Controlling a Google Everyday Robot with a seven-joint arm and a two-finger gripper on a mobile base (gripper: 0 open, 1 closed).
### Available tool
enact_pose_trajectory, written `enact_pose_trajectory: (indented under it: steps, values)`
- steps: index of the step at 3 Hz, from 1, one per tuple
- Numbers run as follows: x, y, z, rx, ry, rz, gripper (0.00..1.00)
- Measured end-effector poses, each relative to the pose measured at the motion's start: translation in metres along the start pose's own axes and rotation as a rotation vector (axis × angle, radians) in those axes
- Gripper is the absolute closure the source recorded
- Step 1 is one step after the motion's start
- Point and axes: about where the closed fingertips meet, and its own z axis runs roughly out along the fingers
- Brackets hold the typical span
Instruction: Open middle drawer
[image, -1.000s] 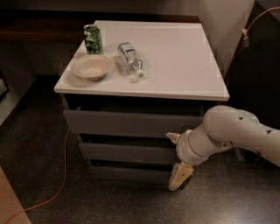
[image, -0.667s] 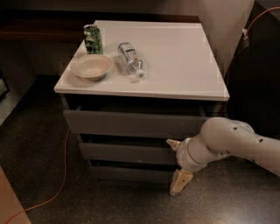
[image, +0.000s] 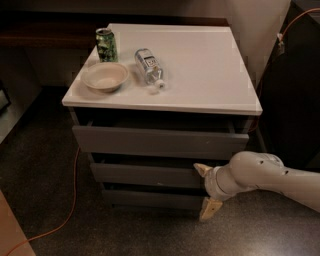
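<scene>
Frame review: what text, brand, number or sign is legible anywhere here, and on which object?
No text can be read.
Green drinks can: print too blurred to read.
Clear plastic bottle lying on its side: label shows dark marks, unreadable.
Cream bowl, white cabinet top, grey middle drawer front: no text.
White arm's pincer, open at the middle drawer's right end: no markings.

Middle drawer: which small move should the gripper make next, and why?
Probably ease the gripper slightly left, so its upper jaw hooks the right end of the middle drawer. The gripper sits at that end with jaws open, one by the front's upper corner, one lower, and holds nothing.
</scene>
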Motion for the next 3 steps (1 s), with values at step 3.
enact_pose_trajectory:
  steps: [3]
  values:
    - [0.023, -0.017, 0.049, 0.007, 0.012, -0.059, 0.0]
